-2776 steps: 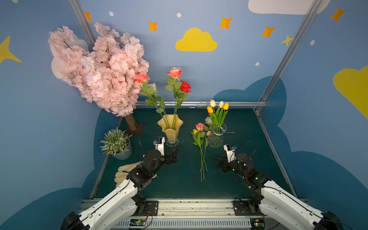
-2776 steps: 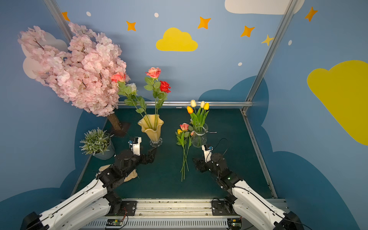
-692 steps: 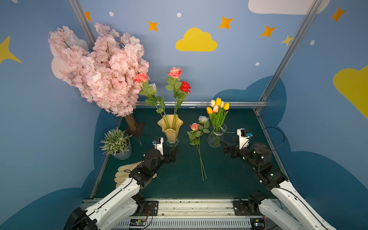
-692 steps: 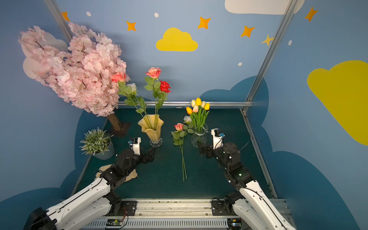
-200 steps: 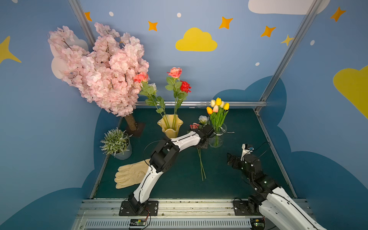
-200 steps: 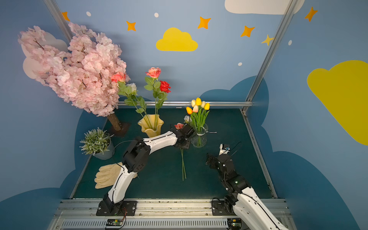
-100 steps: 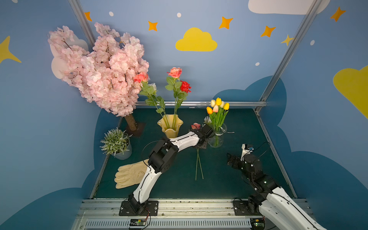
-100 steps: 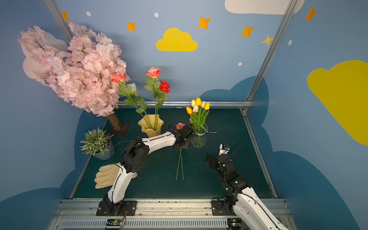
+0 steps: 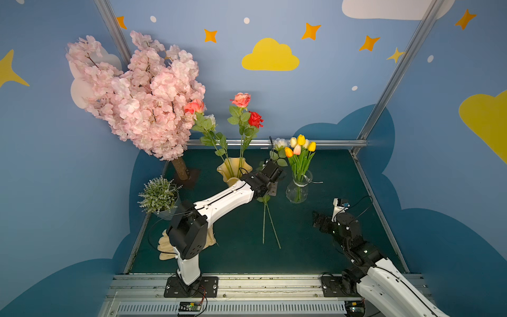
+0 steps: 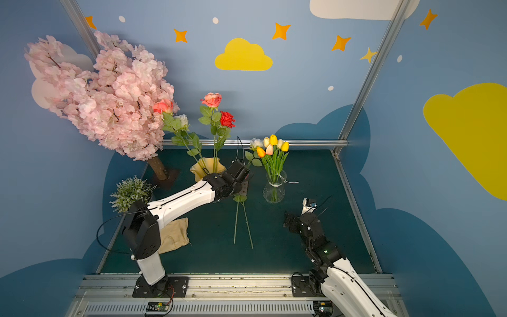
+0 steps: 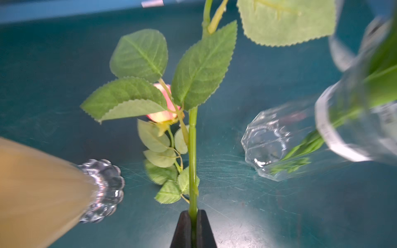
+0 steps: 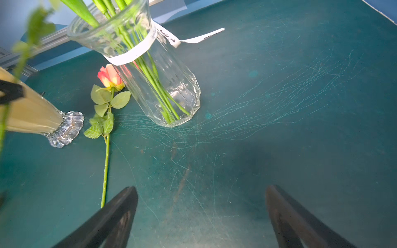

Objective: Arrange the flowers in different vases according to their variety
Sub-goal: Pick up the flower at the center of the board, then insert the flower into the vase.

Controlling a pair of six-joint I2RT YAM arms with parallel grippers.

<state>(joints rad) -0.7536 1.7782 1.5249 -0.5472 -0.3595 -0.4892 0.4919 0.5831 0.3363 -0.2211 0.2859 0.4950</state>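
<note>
Plainly, in both top views the left gripper (image 9: pixel 271 171) is clenched on the stem of the white rose (image 9: pixel 279 142). The bloom is raised between the amber vase (image 9: pixel 223 171) and the clear vase (image 9: pixel 297 189), and both vases stand toward the far edge of the bench (image 9: pixel 315 255). Red and pink roses (image 9: pixel 241 100) fill the amber vase and tulips (image 9: pixel 300 145) the clear one. Two green stems run from under the gripper toward the near edge, with bare mat on either side of them. The right gripper (image 10: pixel 288 221) hovers released over the right half, well apart from the clear vase and from the right edge. The left edge is crowded by the blossom tree (image 9: pixel 142 93), the potted plant (image 9: pixel 159 193) and a glove (image 9: pixel 164 247). In the left wrist view the fingers (image 11: pixel 184 223) pinch the green stem (image 11: pixel 192 150) low down. The pink rose (image 11: pixel 163 111) lies on the mat behind it, in the narrow lane between the amber vase's glass foot (image 11: pixel 103 189) and the clear vase's base (image 11: pixel 270 146). In the right wrist view the right gripper's jaws stand wide apart over scratched, open mat. The pink rose (image 12: pixel 110 76) lies with its bloom close to the clear vase (image 12: pixel 163 85), its stem pointing toward the near edge. A white paper band (image 12: pixel 137 50) circles that vase's neck, but its handwriting is too small to read.
</note>
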